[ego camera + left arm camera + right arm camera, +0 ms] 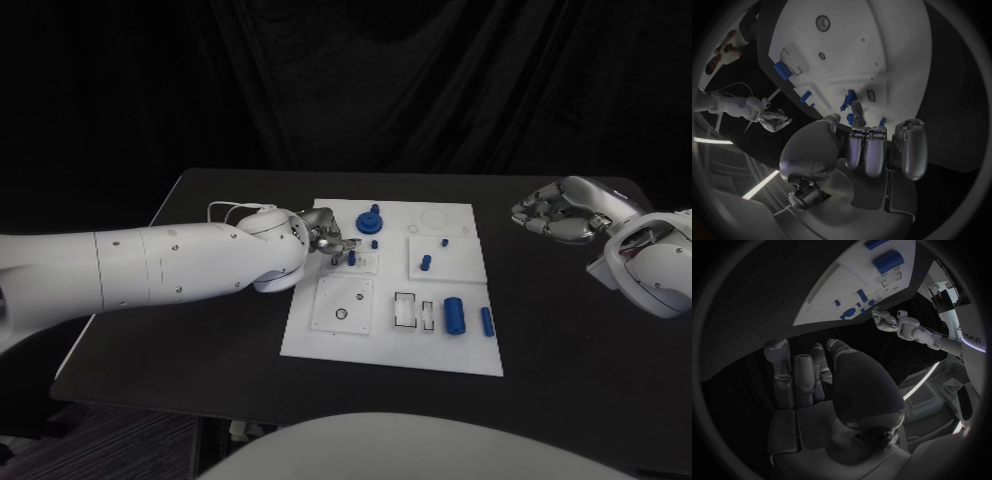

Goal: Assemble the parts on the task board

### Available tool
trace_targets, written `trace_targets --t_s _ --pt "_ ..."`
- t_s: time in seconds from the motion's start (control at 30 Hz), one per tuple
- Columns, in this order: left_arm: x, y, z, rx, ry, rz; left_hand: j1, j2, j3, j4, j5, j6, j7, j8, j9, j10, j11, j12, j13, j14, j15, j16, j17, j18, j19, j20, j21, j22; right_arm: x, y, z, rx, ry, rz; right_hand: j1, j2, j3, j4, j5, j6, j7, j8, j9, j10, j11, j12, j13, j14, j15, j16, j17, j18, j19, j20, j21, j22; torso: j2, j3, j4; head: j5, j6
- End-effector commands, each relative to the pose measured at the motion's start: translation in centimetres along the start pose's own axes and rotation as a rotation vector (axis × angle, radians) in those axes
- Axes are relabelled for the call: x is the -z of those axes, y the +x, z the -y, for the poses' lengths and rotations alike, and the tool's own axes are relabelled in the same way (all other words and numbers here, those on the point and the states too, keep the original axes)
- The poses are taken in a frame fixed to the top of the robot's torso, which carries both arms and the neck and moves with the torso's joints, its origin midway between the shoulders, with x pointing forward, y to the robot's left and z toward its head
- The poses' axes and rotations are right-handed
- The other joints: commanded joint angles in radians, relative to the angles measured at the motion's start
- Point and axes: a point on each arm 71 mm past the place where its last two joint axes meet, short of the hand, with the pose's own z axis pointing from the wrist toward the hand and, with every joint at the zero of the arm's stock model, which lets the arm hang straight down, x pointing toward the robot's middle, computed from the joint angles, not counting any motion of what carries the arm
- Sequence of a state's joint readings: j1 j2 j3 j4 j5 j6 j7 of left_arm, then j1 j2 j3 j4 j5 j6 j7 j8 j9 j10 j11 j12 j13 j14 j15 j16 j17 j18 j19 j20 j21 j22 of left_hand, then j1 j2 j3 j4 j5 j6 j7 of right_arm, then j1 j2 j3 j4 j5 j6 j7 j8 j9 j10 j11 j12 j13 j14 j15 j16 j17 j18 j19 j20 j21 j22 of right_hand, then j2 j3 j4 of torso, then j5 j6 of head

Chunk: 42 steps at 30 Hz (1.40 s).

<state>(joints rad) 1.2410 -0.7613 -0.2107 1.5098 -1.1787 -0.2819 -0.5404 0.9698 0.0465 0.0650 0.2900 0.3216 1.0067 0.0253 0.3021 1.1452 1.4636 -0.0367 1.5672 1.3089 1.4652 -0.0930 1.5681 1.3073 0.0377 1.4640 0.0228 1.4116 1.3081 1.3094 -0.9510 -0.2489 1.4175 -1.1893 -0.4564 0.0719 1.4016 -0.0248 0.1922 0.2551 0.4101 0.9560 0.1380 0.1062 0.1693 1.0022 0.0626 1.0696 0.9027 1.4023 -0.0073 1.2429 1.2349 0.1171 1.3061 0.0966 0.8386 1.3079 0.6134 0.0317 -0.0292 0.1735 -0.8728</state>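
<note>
One white board (464, 352) lies in the middle of a black table (216, 340), and in the head view at least seven blue parts can be counted on it: a round knobbed one (371, 219) near the far edge, a small peg (375, 243), a peg (352, 258) below the left fingers, a tiny one (444, 242), a short bar (427, 263), a thick cylinder (453, 314) and a slim bar (486, 321) beside it (that makes seven with the knobbed piece; smaller ones may hide under the hand). There are two hands. The left hand (320, 236) is over the board's far left part, its fingertips (857, 111) not pinching the peg below them, though whether they touch it cannot be told; the other fingers lie curled side by side. The knobbed part sits just beyond those fingers, the cylinder and slim bar well apart from them toward the near edge. The right hand (560, 211) hovers off the board's right side over bare table, fingers curled in loosely, nothing in them. Black curtain (433, 90) hangs behind the table.
</note>
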Motion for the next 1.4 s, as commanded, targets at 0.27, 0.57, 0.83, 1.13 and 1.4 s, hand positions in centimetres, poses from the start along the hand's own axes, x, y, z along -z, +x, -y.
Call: trace_targets --t_s 0.27,0.57,0.83,1.13,1.4 --pt "-0.2 -3.4 1.2 -0.04 -0.02 -0.086 0.032 0.014 -0.006 -0.008 -0.015 -0.023 0.002 0.004 0.018 0.107 -0.005 0.004 0.262 0.106 -0.003 0.003 0.263 0.007 0.017 -0.007 0.013 0.131 -0.2 0.1 0.1 0.006 0.02 0.004 0.008 0.001 0.008 0.001 0.009 0.002 0.002 -0.005 -0.001 -0.002 -0.002 -0.003 -0.002 -0.006 0.0 -0.002 0.0 0.015 -0.001 0.002 -0.004 0.067 -0.003 0.0035 -0.0021 0.004 0.0" --pt "-1.3 -3.7 1.8 -0.084 -0.063 -0.233 0.068 0.021 -0.003 -0.011 -0.017 -0.026 0.005 -0.018 -0.003 0.107 -0.003 0.004 0.262 0.106 -0.002 0.003 0.263 0.006 0.018 -0.005 0.014 0.135 -0.2 0.1 0.1 0.006 0.021 0.001 0.007 0.002 0.008 0.002 0.011 0.002 0.002 -0.006 -0.001 -0.001 -0.002 -0.001 0.0 -0.006 0.0 -0.001 0.001 0.015 -0.001 0.002 -0.004 0.067 -0.003 0.0029 -0.0011 -0.002 0.0" --pt "-2.7 -3.1 2.7 -0.197 -0.089 -0.392 0.047 0.04 -0.035 -0.002 -0.163 0.037 0.016 -0.125 -0.154 0.107 0.007 0.004 0.262 0.106 0.008 0.003 0.263 0.003 0.025 0.003 0.023 0.15 -0.2 0.2 0.0 0.005 0.019 -0.002 0.007 0.002 0.01 0.002 0.014 0.002 0.002 -0.006 -0.001 0.0 -0.002 -0.001 0.0 -0.005 0.0 -0.001 0.001 0.015 0.0 0.002 -0.004 0.068 0.0 -0.0007 -0.0001 -0.004 0.0" --pt "-3.7 -3.0 3.6 -0.231 -0.099 -0.429 0.062 0.041 -0.038 -0.012 -0.122 0.054 0.015 -0.148 -0.19 0.107 0.006 0.004 0.262 0.106 0.007 0.003 0.263 0.004 0.023 0.004 0.018 0.149 -0.2 0.2 -0.1 0.004 0.017 -0.002 0.008 0.003 0.012 0.002 0.019 0.002 0.001 -0.006 -0.001 -0.001 -0.003 -0.001 -0.001 -0.005 0.0 -0.001 0.0 0.014 0.0 0.002 -0.004 0.068 0.002 -0.0001 -0.0009 0.003 0.0" --pt "-4.1 -2.9 3.9 -0.242 -0.106 -0.439 0.076 0.038 -0.037 -0.017 -0.089 0.06 0.016 -0.162 -0.211 0.107 0.007 0.004 0.262 0.106 0.007 0.003 0.263 0.005 0.022 0.004 0.015 0.148 -0.1 0.2 -0.1 0.003 0.013 -0.002 0.008 0.003 0.013 0.002 0.021 0.002 0.001 -0.006 -0.001 -0.002 -0.003 -0.001 -0.002 -0.005 0.0 -0.001 0.0 0.015 0.0 0.002 -0.005 0.068 0.002 0.0006 -0.002 0.003 0.0"
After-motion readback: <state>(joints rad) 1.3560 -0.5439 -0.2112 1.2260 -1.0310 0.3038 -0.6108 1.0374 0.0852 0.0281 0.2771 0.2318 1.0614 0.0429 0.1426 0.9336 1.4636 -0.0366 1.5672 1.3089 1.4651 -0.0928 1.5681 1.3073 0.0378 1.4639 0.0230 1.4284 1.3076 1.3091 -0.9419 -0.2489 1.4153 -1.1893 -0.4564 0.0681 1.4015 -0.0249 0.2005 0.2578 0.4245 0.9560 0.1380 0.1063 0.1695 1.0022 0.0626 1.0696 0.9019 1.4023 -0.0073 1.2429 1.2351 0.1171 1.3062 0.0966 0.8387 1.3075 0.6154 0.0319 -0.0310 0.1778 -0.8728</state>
